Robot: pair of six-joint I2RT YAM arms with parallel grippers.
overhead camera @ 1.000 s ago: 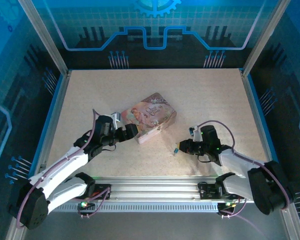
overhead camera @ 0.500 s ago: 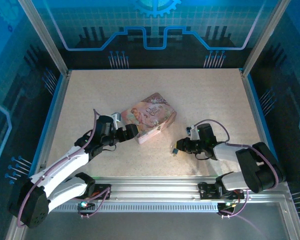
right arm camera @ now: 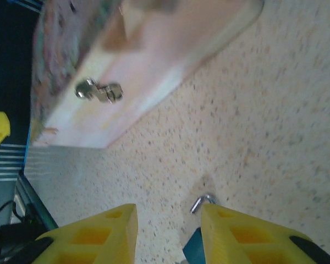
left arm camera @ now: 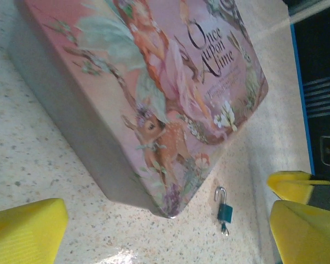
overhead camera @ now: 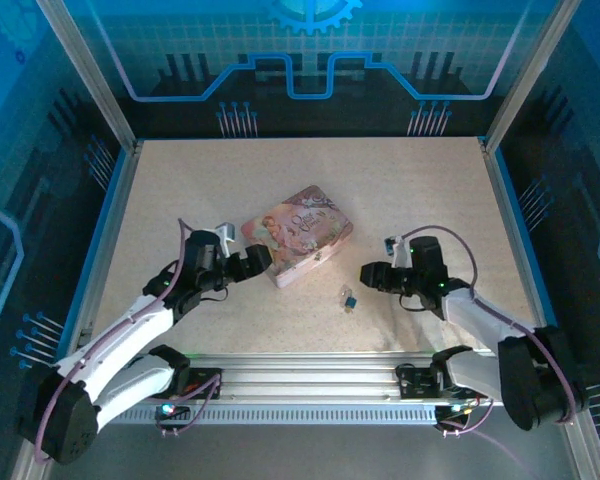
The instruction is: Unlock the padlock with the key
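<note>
Right gripper [right arm camera: 168,223]: jaws spread, nothing pinched; the yellow fingers [right arm camera: 93,234] frame bare table in the right wrist view. In the top view the right gripper [overhead camera: 370,273] sits off the latch side of the tin [overhead camera: 300,232], towards the tin's right corner and clear of it. Left gripper [left arm camera: 166,220]: jaws spread wide, nothing between them; in the top view the left gripper [overhead camera: 252,262] is just beside the tin's near-left side, and contact cannot be confirmed. The padlock [overhead camera: 348,297] lies flat on the table [overhead camera: 180,190], in front of the tin's latch side, apart from the tin and just beside the right gripper on the side towards the arm bases. In the right wrist view the padlock [right arm camera: 201,220] shows its silvery shackle, with the teal body at the frame's lower edge against the inner face of the right-hand finger; contact cannot be determined. In the left wrist view the padlock [left arm camera: 224,210] lies just past the tin's rounded near corner, shackle pointing towards the tin [left arm camera: 154,99]. A small metal piece [left arm camera: 224,230] projects from the end of the body away from the tin; it is too small to identify as the key. The tin is closed, its latch [right arm camera: 99,91] on the side wall that faces the right gripper.
</note>
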